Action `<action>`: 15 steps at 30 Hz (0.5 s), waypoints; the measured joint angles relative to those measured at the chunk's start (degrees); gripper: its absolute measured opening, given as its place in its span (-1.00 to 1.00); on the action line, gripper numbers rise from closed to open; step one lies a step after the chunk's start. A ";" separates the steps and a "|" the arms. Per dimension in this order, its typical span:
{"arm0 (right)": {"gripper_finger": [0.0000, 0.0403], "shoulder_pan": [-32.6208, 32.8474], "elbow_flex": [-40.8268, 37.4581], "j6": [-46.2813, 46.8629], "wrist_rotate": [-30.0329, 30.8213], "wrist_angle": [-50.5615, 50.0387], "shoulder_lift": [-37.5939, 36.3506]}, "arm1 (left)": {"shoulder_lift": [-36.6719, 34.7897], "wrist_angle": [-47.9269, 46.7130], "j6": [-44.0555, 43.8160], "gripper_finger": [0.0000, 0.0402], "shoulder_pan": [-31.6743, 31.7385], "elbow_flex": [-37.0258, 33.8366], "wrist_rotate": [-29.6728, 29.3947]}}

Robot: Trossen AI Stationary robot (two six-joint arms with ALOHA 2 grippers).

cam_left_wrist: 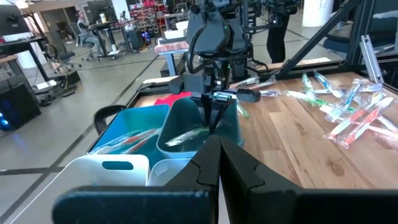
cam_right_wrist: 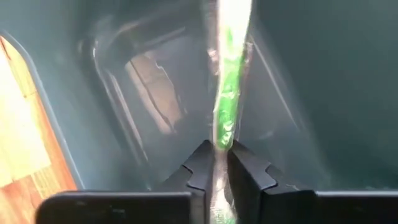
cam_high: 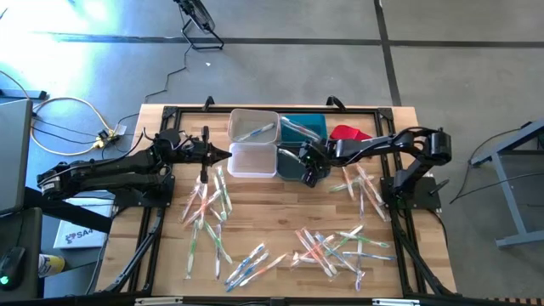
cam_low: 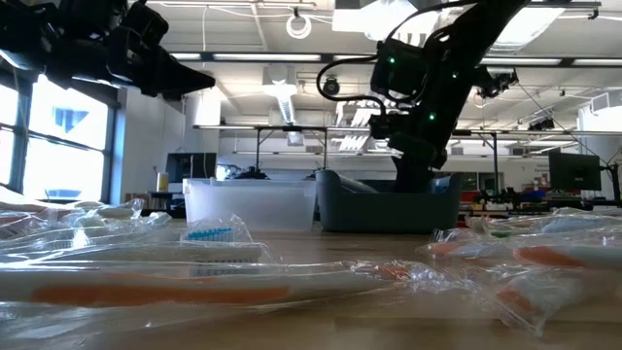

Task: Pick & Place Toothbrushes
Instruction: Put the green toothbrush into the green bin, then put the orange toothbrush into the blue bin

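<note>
Our right gripper (cam_right_wrist: 216, 163) reaches down into the dark grey bin (cam_high: 291, 163), jaws a narrow crack apart around a wrapped green toothbrush (cam_right_wrist: 227, 93) that hangs between them. Our left gripper (cam_left_wrist: 219, 152) hovers closed and empty beside the white bin (cam_high: 252, 160). More toothbrushes (cam_high: 327, 246) lie scattered across the table (cam_high: 272, 212).

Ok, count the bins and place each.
4, clustered at the back edge: clear bin, white bin in front of it, blue bin beside it, grey bin under the right gripper.
</note>
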 joint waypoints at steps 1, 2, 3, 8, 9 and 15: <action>-0.71 0.00 0.00 -0.08 0.01 -0.02 0.00 | 0.00 0.00 0.00 -0.99 -0.02 0.00 0.00; -0.66 0.00 0.00 -0.10 0.02 -0.01 0.00 | 0.00 0.00 0.00 -0.99 0.00 0.00 0.00; -0.61 0.00 0.00 -0.06 0.02 0.01 0.00 | 0.00 0.00 0.00 -0.99 -0.01 0.00 0.00; -0.42 0.00 0.00 -0.15 0.04 -0.04 -0.40 | 0.00 0.00 0.00 -0.99 -0.01 0.00 -0.04; -0.41 0.00 0.00 -0.15 0.02 -0.04 -0.73 | 0.00 0.00 0.00 -0.99 -0.02 0.00 -0.09; -0.43 0.13 0.00 0.16 -0.24 -0.12 -5.89 | 0.00 0.00 0.00 -0.99 0.00 0.00 -0.15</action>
